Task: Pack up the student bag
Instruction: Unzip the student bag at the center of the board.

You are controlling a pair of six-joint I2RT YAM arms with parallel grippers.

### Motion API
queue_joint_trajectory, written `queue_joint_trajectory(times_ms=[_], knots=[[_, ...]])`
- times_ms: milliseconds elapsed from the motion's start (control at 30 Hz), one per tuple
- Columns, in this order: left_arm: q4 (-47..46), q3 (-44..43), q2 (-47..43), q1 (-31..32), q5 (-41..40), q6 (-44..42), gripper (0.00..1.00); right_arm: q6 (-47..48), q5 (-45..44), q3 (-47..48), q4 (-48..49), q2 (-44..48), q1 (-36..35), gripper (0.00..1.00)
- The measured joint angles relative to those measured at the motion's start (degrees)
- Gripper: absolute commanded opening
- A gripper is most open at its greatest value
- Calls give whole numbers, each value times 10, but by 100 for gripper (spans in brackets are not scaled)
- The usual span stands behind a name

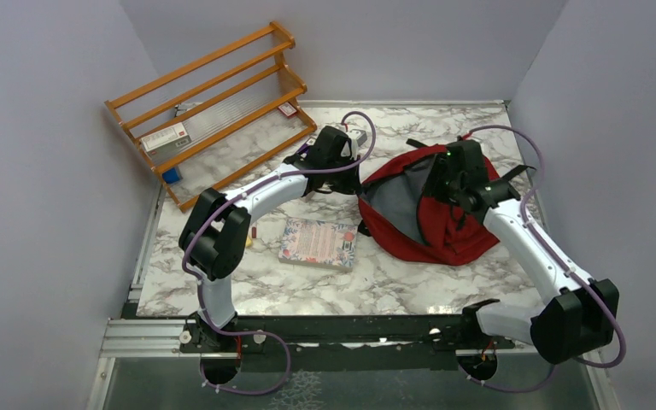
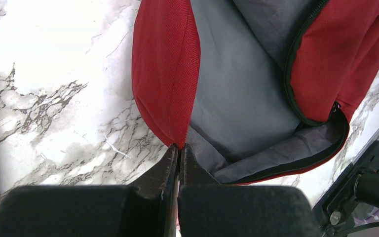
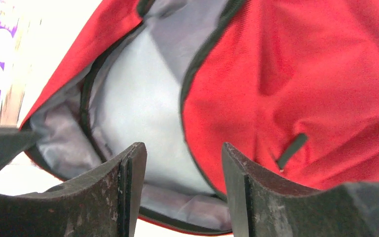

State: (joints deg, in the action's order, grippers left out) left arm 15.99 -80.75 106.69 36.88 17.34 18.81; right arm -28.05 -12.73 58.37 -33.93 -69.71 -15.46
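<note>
Orange wooden rack (image 1: 213, 111) on marble table (image 1: 393, 286)

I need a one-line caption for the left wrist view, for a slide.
Left gripper, shut, pinches the open student bag at its rim on the marble table.

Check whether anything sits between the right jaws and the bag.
Nothing visible does. The right jaws stand open directly over the bag, its red fabric and grey lining right beyond them. The left jaws pinch its rim on the opposite side, clear of them.

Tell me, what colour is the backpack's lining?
Grey lining, inside the red student bag; clearest in the left wrist view.
</note>
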Motion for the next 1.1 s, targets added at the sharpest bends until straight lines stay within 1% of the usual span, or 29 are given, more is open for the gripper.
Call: queue_joint_trajectory(times_ms=[100, 200, 400, 633, 700, 767, 900, 1000, 1033, 1100], knots=[[0, 0, 0, 0, 0, 0, 0, -11, -6, 0, 0, -15, -37, 78], [0, 0, -2, 0, 0, 0, 0, -19, -38, -1, -7, -45, -70, 84], [0, 8, -16, 0, 2, 0, 0, -36, -128, -2, -33, -102, -125, 86], [-4, 22, -26, 1, 6, 0, 0, -66, -230, 4, -81, -208, -166, 84], [-7, 26, -26, 1, 9, 0, 0, -71, -247, 6, -90, -228, -175, 82], [-8, 29, -26, 1, 12, 0, 0, -75, -263, 8, -97, -244, -181, 77], [-12, 33, -26, 1, 15, 0, 0, -90, -300, 27, -123, -280, -188, 56], [-14, 34, -27, 1, 16, 0, 0, -106, -320, 33, -143, -292, -190, 43], [-14, 34, -27, 1, 16, 0, 0, -110, -324, 33, -150, -291, -191, 39], [-14, 34, -27, 1, 16, 0, 0, -112, -326, 33, -155, -280, -191, 37]])
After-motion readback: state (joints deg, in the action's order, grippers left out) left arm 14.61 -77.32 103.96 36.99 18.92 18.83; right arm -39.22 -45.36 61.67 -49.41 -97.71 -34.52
